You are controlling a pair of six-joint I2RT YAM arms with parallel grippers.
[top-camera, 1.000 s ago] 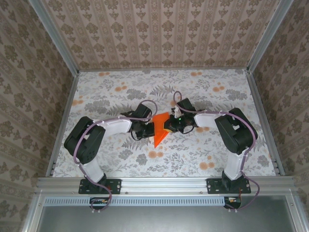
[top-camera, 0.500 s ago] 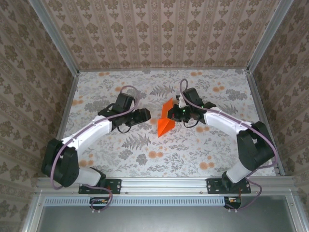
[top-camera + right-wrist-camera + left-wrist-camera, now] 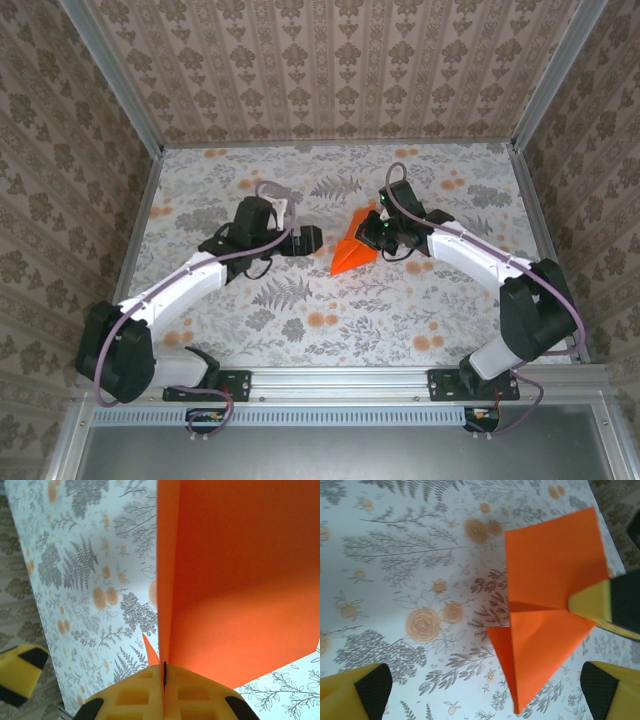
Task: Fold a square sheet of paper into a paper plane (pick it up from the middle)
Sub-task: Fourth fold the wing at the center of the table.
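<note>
The square sheet of paper (image 3: 349,256) is vivid orange and folded into a pointed wedge with a centre crease, the shape of a paper plane. It hangs just above the middle of the table, its tip toward the near left. My right gripper (image 3: 373,238) is shut on its crease from the right. In the right wrist view the yellow fingers (image 3: 145,690) pinch the folded edge and the orange paper (image 3: 240,580) rises in front of them. My left gripper (image 3: 309,240) stands open a little to the left of the paper, not touching it. From the left wrist, the paper (image 3: 545,615) lies ahead of my wide-open left gripper (image 3: 485,692).
The flowered tablecloth (image 3: 300,310) covers the table, with patterned walls on three sides and a metal rail (image 3: 340,378) at the near edge. The other arm's yellow finger (image 3: 20,672) shows at the lower left of the right wrist view.
My left gripper has let go of the paper, opened wide and moved up. The right gripper has kept hold and carried the paper slightly right, its tip swinging toward the near left.
</note>
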